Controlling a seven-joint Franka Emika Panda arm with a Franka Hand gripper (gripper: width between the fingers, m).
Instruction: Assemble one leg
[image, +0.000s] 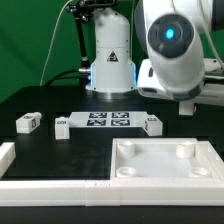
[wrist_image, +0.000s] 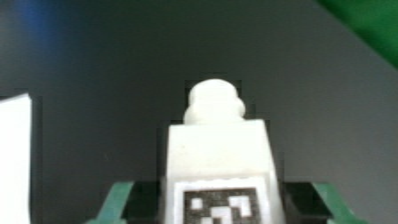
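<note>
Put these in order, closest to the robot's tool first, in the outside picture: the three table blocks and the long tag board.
From the tool, gripping the held leg (sides are the exterior view's):
1. Right leg, beside the board's right end.
2. Marker board, in the middle.
3. Middle leg, beside the board's left end.
4. Far-left leg, alone at the left.

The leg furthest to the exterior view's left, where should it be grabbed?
Probably from straight above, squeezing the leg across its short width, near the middle. It lies low on the table, apart from the next leg, so both sides look open.
</note>
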